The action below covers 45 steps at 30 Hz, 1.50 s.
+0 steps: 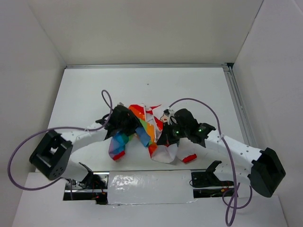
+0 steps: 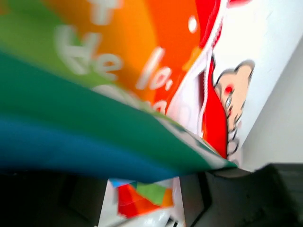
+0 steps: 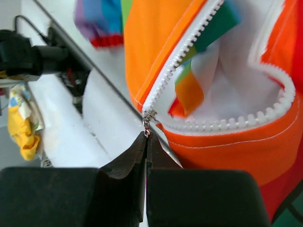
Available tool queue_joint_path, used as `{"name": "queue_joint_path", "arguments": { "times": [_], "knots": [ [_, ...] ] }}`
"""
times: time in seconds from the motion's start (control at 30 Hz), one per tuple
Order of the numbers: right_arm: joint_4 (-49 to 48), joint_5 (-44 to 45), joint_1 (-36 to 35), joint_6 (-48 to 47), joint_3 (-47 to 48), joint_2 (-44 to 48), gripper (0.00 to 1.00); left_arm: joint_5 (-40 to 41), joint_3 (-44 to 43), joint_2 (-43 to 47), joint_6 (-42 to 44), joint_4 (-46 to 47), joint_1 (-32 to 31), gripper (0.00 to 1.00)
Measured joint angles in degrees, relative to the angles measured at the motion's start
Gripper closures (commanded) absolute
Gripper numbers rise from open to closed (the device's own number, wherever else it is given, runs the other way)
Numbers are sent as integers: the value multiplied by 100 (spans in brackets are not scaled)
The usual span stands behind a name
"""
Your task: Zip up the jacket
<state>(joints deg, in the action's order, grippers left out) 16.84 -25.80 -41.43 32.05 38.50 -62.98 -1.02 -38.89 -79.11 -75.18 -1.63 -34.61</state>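
The jacket hangs bunched between my two grippers at mid-table, with rainbow panels, white parts and red cuffs. My right gripper is shut on the small metal zipper pull, just below the slider at the zipper's low end. Above it the white zipper teeth spread open. My left gripper is at the jacket's left side. Rainbow fabric with lettering lies across its view. Its dark fingers stand apart at the base and their tips are hidden under the fabric.
White walls enclose the table on three sides, and a metal rail runs along the right. A shiny taped strip lies at the near edge between the arm bases. Purple cables loop above both arms. A yellow object sits beyond the table edge.
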Motion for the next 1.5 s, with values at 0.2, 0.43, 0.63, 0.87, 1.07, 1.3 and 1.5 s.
{"name": "queue_joint_path", "arguments": {
  "times": [0.2,0.43,0.63,0.87,1.07,1.3,1.5],
  "knots": [
    [-120,518,-22,-15,254,-588,100,-962,-1604,-1521,1351,258,979,49],
    [-280,713,107,203,1069,-1384,100,-1526,-2380,-1539,2258,-151,1088,25],
    [-732,293,337,551,1281,-1685,100,-2015,-1257,-177,2124,-831,1097,7],
    [-1414,-254,341,793,1014,-1659,100,-2647,-341,1012,1375,-660,975,12],
    [-1453,-358,297,793,855,-1443,100,-2743,-304,857,874,-201,667,20],
    [-1394,-330,345,634,754,-1248,100,-2822,-319,483,433,295,590,28],
    [-1296,-422,372,352,754,-1244,100,-2863,-317,380,186,566,573,38]
  ]
}}
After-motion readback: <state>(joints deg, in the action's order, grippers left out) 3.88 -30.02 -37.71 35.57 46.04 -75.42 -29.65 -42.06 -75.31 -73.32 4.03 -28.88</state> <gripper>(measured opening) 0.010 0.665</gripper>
